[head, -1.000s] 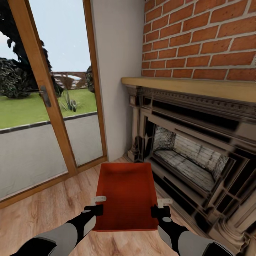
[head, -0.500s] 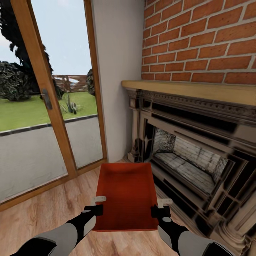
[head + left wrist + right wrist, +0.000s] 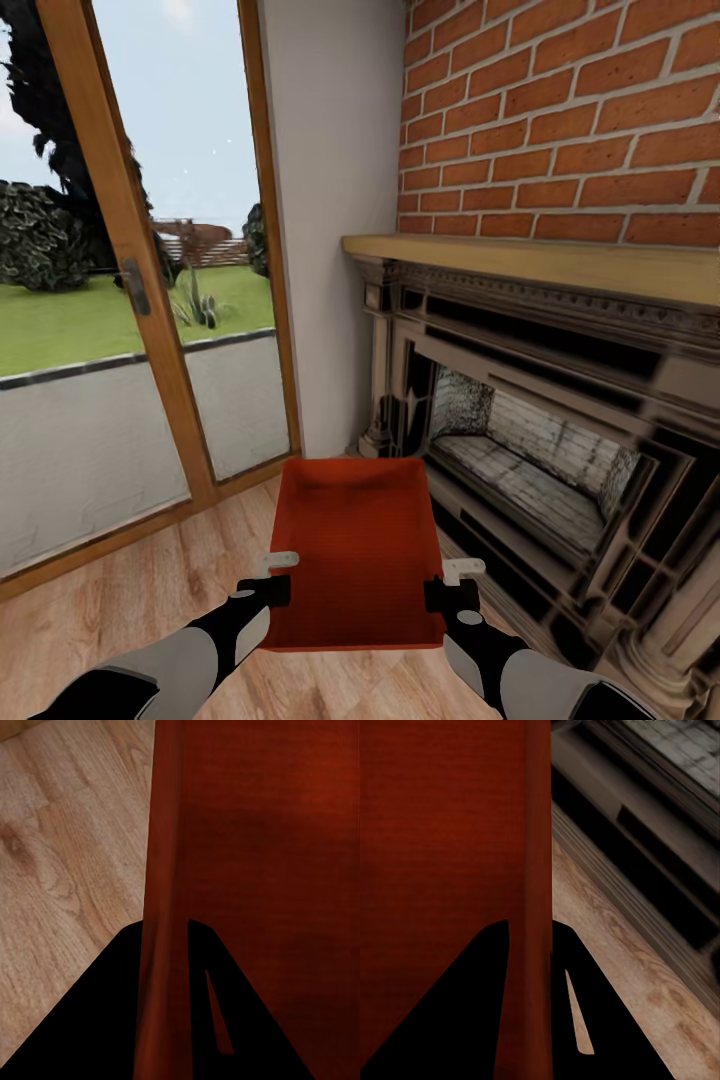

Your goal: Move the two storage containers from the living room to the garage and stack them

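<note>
- One storage container [image 3: 358, 545], an orange-red open-top bin, sits in the lower centre of the head view, carried above the wood plank floor [image 3: 140, 590] between the two arms.
- The left gripper [image 3: 272, 578] is at the bin's left wall near its close end, lower left of centre in the frame; the left wrist view shows its two dark fingers [image 3: 97, 1020] standing on either side of the red wall [image 3: 161, 870], clamped on the rim.
- The right gripper [image 3: 456, 582] is at the bin's right wall, lower right of centre; in the right wrist view its fingers [image 3: 465, 1020] likewise straddle the container's wall [image 3: 534, 855], one inside and one outside, gripping it.
- The bin's inside looks empty, with faint ribbing on its walls in the wrist views.
- A dark ornate fireplace [image 3: 540, 460] takes up the right half of the head view, its pale brick hearth just right of the bin.
- A light wooden mantel [image 3: 540, 262] runs across the right middle, with the red brick chimney [image 3: 560, 120] above it in the upper right.
- A glazed door with a wooden frame [image 3: 130, 270] occupies the left side, showing lawn, shrubs and sky outside.
- A plain white wall strip [image 3: 330, 220] stands between door and brickwork, at upper centre.
- The right wrist view also shows plank floor and the fireplace's dark base mouldings [image 3: 645, 847] beside the bin.
</note>
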Tool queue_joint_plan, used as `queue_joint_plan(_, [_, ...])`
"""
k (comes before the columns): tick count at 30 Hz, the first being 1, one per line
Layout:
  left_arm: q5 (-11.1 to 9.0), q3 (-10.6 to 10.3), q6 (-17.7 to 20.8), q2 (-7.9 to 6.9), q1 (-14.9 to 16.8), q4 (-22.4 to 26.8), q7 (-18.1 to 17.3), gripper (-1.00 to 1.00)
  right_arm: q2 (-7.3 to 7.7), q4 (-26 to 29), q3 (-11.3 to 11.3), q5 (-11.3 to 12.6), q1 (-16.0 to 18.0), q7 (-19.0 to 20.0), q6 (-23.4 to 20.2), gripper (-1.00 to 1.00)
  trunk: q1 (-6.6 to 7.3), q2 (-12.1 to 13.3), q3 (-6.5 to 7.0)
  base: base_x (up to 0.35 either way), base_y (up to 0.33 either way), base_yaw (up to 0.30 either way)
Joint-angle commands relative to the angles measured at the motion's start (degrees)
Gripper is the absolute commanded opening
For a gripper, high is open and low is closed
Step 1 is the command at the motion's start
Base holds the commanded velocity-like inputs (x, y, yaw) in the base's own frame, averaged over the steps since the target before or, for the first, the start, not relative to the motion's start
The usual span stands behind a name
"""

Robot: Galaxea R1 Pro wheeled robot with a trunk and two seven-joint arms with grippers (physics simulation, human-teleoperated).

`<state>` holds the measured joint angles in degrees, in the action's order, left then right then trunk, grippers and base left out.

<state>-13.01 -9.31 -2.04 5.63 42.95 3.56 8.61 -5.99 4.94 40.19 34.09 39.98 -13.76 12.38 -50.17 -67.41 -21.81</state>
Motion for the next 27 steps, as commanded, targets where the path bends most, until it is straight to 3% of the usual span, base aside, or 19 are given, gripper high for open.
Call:
queue_joint_plan(1, [0.1, 2.1, -0.7, 0.01, 0.1, 0.1, 4.0, -1.0, 0.02, -0.1, 1.4, 1.1, 0.0, 0.2, 0.0, -1.0, 0.0, 0.0, -0.02, 0.0, 0.0, 0.0])
queue_joint_plan(27, [0.1, 2.1, -0.7, 0.0, 0.1, 0.1, 4.0, -1.0, 0.02, -0.1, 1.4, 1.1, 0.0, 0.2, 0.0, -1.0, 5.27, 9.6, 4.36, 0.0, 0.0, 0.0])
